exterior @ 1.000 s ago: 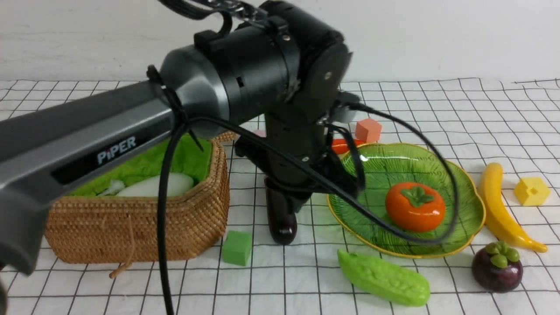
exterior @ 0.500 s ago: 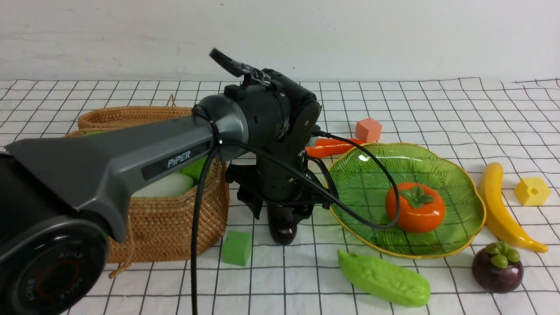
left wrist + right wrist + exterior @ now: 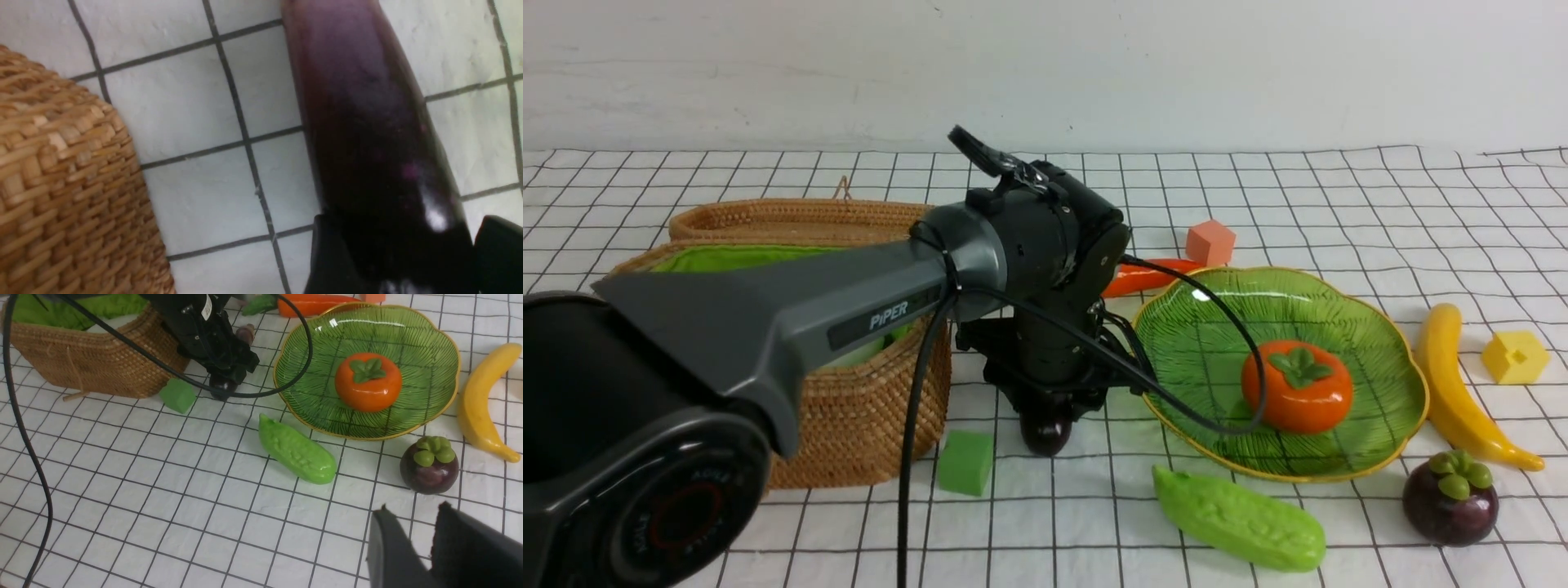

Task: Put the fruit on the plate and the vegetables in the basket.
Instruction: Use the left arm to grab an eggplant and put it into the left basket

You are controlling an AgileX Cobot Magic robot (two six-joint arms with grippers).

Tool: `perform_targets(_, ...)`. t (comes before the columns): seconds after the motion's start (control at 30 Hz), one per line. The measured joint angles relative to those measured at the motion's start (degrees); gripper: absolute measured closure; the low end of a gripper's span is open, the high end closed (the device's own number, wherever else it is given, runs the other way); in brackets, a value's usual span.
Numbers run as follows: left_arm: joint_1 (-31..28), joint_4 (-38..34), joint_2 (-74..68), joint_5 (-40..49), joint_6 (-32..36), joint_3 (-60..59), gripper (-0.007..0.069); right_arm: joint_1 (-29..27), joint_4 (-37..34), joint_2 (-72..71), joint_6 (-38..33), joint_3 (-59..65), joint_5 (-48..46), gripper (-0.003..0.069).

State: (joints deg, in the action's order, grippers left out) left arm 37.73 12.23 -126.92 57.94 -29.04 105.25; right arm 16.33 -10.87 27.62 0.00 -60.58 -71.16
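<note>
The basket (image 3: pixel 849 425) stands just left of your left gripper (image 3: pixel 406 220), whose fingers straddle the eggplant (image 3: pixel 359 122); you cannot tell whether they press it. Just right of that gripper lies the plate (image 3: pixel 1388 343), holding the persimmon (image 3: pixel 1297 398). Your right gripper (image 3: pixel 412 506) hangs slightly parted and empty, with the mangosteen (image 3: pixel 429 473) just ahead of its tips.

Narrow lane between basket (image 3: pixel 866 425) and plate (image 3: pixel 1388 441) at the middle of the table (image 3: pixel 1094 531), filled by the left arm (image 3: pixel 849 318) and the eggplant (image 3: pixel 1045 433) beneath it. Flanked nearer by green cube (image 3: pixel 965 462) and gourd (image 3: pixel 1239 517). Open cloth along the near edge.
</note>
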Motion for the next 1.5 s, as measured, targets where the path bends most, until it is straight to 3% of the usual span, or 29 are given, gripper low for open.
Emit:
perform_targets(0.13,0.54,-0.96,0.47,4.02,0.5,2.72,0.0211,0.0,-0.91,0.0,0.0,0.0,0.0,0.0466)
perform_targets(0.3,2.48,-2.18,5.23,6.7,3.12,5.43,0.0214,0.0,-4.4,0.0,-5.19,0.0,0.12,0.0463)
perform_targets(0.4,4.3,-2.18,10.51,9.44,7.82,6.28,0.0215,0.0,-9.78,0.0,-13.1,0.0,0.23,0.0463)
perform_targets(0.57,4.76,-2.18,20.18,12.81,25.59,5.12,0.0218,0.0,-24.03,0.0,-29.88,0.0,0.42,0.0463)
perform_targets(0.73,-2.55,-2.31,29.57,13.05,40.68,-2.66,0.0218,0.0,-32.39,0.0,-37.46,0.0,0.97,0.0463)
perform_targets(0.8,-4.84,-2.38,31.31,13.22,44.35,-5.21,0.0219,0.0,-33.37,0.0,-38.29,0.0,1.01,0.0462)
perform_targets(0.9,-14.34,-2.45,35.46,13.49,55.38,-11.96,0.0218,0.0,-33.73,0.0,-38.56,0.0,1.06,0.046)
perform_targets(1.03,-21.31,-3.25,34.62,13.49,64.73,-16.26,0.0218,0.0,-33.73,0.0,-38.6,0.0,1.18,0.0455)
perform_targets(1.5,-23.58,-1.95,31.48,9.5,67.37,-17.24,0.02,0.0,-32.48,0.0,-38.6,0.0,1.23,0.0444)
